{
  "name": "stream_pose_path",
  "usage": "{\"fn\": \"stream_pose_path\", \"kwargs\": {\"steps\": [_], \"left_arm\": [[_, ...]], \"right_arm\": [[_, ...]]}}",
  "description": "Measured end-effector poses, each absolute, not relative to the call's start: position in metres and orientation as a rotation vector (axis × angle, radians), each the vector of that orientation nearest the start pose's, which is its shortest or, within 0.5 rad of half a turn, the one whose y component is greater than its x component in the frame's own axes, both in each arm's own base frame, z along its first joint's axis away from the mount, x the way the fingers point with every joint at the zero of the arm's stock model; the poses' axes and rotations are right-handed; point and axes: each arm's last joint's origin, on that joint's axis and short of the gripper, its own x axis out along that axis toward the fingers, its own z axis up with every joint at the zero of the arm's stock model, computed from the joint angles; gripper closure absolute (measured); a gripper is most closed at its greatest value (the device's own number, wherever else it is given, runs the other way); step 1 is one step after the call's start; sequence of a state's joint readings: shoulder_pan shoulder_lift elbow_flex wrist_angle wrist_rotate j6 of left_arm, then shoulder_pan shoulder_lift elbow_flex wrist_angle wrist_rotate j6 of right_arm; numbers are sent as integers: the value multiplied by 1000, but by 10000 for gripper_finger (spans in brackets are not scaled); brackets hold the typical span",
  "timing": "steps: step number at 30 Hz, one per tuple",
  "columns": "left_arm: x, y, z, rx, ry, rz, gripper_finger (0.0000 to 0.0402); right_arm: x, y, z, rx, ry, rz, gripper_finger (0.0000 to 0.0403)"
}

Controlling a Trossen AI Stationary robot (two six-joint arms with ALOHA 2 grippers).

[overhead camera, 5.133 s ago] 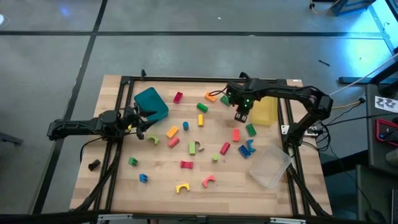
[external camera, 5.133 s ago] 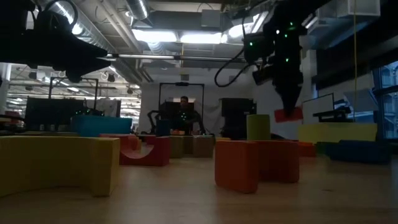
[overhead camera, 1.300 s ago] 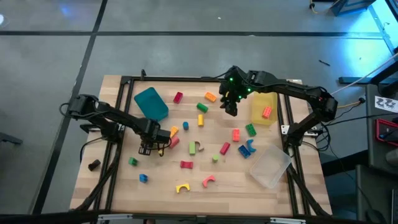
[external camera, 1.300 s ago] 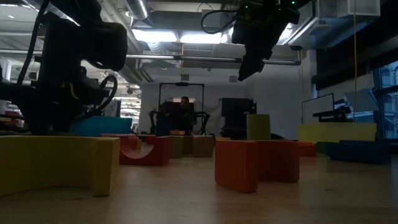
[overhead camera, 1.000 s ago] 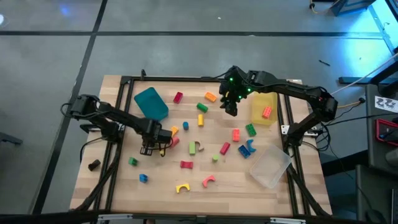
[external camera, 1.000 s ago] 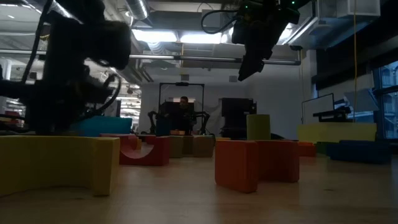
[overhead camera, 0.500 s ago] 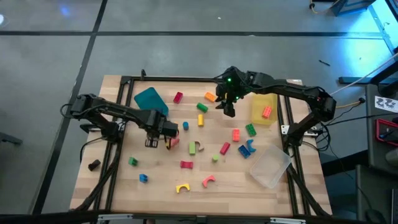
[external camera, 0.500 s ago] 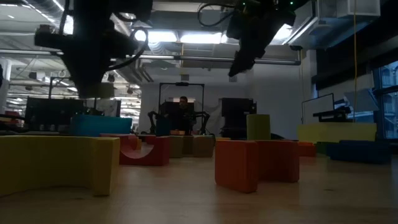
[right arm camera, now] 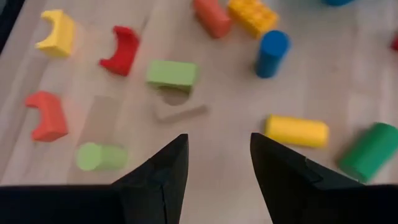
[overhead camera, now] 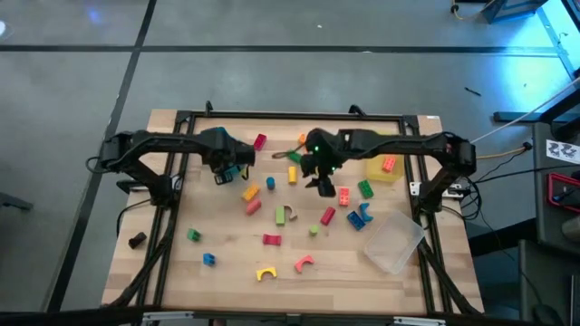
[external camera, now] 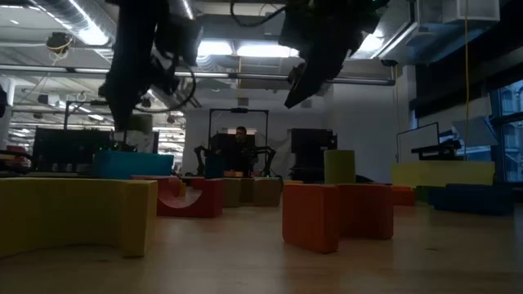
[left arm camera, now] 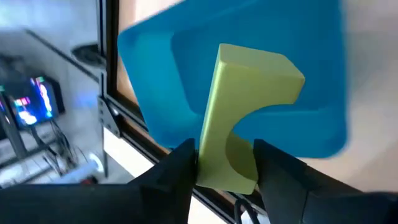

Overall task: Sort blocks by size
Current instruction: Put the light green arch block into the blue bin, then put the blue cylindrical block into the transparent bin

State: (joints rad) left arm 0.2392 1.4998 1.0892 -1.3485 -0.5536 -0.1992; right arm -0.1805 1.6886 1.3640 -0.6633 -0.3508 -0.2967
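Several small coloured blocks lie scattered on the wooden table [overhead camera: 163,272]. Among them are a beige arch [right arm camera: 173,74], a blue cylinder [right arm camera: 272,53] and a yellow cylinder [right arm camera: 297,130]. My left gripper [overhead camera: 228,170] hovers over the teal tray [overhead camera: 243,156] at the far left and is shut on a yellow-green arch block [left arm camera: 249,118]. The teal tray also fills the left wrist view [left arm camera: 155,93]. My right gripper [overhead camera: 323,186] is open and empty above the middle of the table, over the scattered blocks [right arm camera: 214,155]. It also shows high up in the low view [external camera: 294,94]. My left gripper pinches one end of the yellow-green arch [left arm camera: 227,171] between its two fingers. The rest of the arch sticks out beyond the fingertips, its hollow side facing one finger's side. The arch is lifted clear, above the teal tray.
A yellow tray [overhead camera: 379,156] at the far right holds an orange brick [overhead camera: 388,164]. A clear tray [overhead camera: 394,243] lies at the near right. A small black lump [overhead camera: 137,240] lies on the table near its left edge. Black frame rails run along the table's sides.
My left gripper has risen from the table's left middle with the yellow-green arch and has carried it toward the far edge, over the teal tray. My right gripper has moved away from the yellow tray, leftward and toward the near edge, to above the table's middle.
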Motion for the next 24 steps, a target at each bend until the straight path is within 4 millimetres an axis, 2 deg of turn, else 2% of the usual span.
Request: {"fn": "stream_pose_path", "kwargs": {"steps": [4, 9, 18, 24], "left_arm": [[215, 82, 218, 109, 1718, 764, 264], [216, 90, 204, 77, 1654, 791, 256], [214, 98, 202, -50, 1575, 930, 202], [213, 99, 202, -77, 1564, 940, 195]], "right_arm": [[358, -35, 268, -75, 864, 314, 231], [374, -22, 263, -189, 820, 198, 231], [405, -30, 237, -231, 723, 94, 231], [424, -36, 214, -215, 664, 70, 231]]}}
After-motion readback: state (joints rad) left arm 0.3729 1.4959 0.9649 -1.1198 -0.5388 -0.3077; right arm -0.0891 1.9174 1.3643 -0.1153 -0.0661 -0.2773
